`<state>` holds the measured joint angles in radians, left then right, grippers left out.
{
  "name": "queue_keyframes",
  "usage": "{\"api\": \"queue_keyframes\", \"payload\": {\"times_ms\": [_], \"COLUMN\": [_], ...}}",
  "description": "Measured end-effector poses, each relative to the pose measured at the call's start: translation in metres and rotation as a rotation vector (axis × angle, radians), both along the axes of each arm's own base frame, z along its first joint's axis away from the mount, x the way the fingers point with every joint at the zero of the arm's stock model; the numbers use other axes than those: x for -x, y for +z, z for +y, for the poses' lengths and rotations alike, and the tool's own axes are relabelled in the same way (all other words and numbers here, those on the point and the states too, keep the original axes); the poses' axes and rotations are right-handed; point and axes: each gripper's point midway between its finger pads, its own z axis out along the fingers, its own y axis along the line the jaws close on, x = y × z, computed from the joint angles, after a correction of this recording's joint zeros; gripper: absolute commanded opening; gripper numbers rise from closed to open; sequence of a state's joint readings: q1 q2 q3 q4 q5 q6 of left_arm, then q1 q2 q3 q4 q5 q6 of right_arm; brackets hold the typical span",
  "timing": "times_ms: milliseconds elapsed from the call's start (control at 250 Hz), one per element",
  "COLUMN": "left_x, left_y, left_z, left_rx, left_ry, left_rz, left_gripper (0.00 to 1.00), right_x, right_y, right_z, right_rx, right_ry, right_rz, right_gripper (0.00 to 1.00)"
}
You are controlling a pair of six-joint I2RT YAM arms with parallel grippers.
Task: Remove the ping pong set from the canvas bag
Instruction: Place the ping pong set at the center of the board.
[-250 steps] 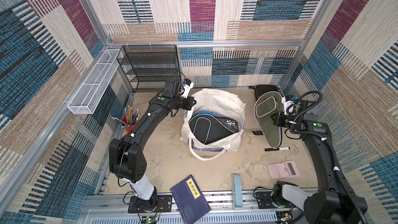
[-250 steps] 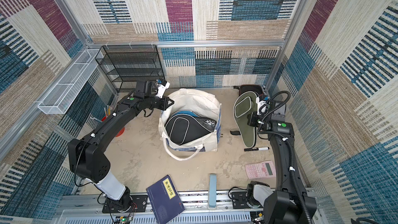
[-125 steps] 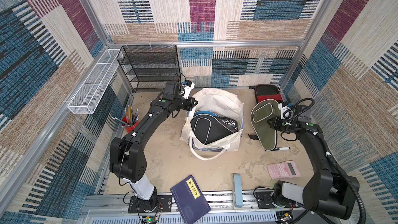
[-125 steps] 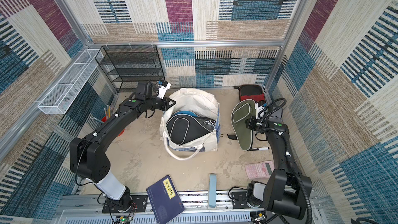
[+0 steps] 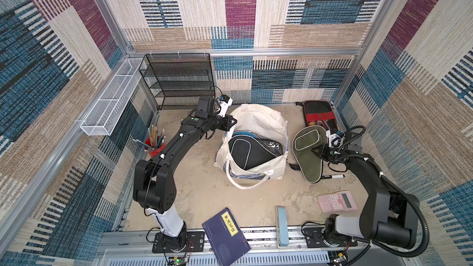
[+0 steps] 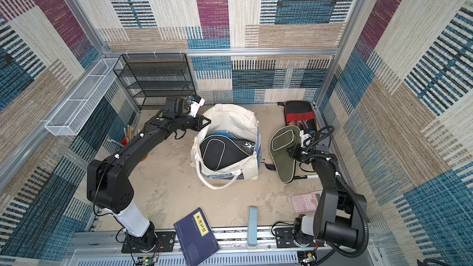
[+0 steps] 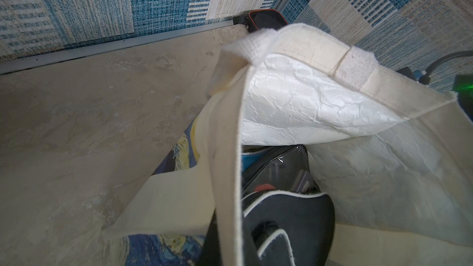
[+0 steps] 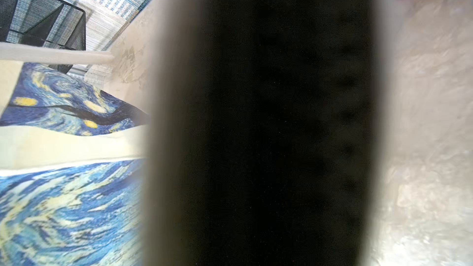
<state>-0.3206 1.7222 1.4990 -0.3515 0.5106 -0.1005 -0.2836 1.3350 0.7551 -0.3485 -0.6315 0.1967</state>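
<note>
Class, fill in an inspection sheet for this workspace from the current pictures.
Surface: beige mottled tabletop.
Job's things: canvas bag open; black cover and blue cover inside; olive green cover outside, beside it; black case with red band by the back wall.
Clutter: pink calculator, blue book, marker, pencil cup, mesh shelf.
Hands: left hand shut on canvas bag's rim; right hand shut on olive green cover.
Cables: corrugated hose loops along right arm.
Surroundings: patterned woven walls, metal frame.

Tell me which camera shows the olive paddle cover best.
Either top view: the olive paddle cover appears nearly whole, piping clear. Right wrist shows only a dark blur, probably it; left wrist shows none of it.
</note>
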Motion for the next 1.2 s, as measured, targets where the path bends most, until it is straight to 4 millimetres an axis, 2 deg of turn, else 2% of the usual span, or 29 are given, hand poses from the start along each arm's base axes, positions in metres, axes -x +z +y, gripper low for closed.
{"api": "queue_keyframes", "payload": {"times_ms": [196,336,460,684,892,976,1056,1204], "left_x": [0.0,0.0,0.0,0.001,0.002,0.002,0.002,0.004], "left_y": [0.0,0.001,0.001,0.0,0.001,0.001,0.001,0.001], "left_z": [0.001,0.001,0.001,0.001,0.001,0.0,0.0,-0.001], "left_rx": [-0.006,-0.005,-0.005,-0.003,0.0,0.002,0.004,0.009], "left_ry": [0.005,0.005,0.005,0.002,0.0,-0.002,-0.004,-0.01], "left_rz": [0.003,0.003,0.004,0.005,0.0,-0.001,-0.001,0.001], "left_gripper": [0.0,0.0,0.0,0.0,0.0,0.0,0.0,0.0], "right_x": [0.013,0.023,0.023,0.028,0.032,0.032,0.034,0.035], "right_y": [-0.025,-0.03,-0.032,-0.055,-0.065,-0.07,-0.075,-0.079], "right_z": [0.006,0.006,-0.001,-0.009,-0.013,-0.014,-0.015,-0.019], "right_rx": [-0.065,-0.112,-0.126,-0.178,-0.197,-0.204,-0.207,-0.188], "right_ry": [-0.045,-0.13,-0.214,-0.347,-0.414,-0.436,-0.448,-0.469], "right_rz": [0.047,0.044,0.044,0.111,0.135,0.147,0.161,0.169], "right_gripper": [0.0,0.0,0.0,0.0,0.0,0.12,0.18,0.42]}}
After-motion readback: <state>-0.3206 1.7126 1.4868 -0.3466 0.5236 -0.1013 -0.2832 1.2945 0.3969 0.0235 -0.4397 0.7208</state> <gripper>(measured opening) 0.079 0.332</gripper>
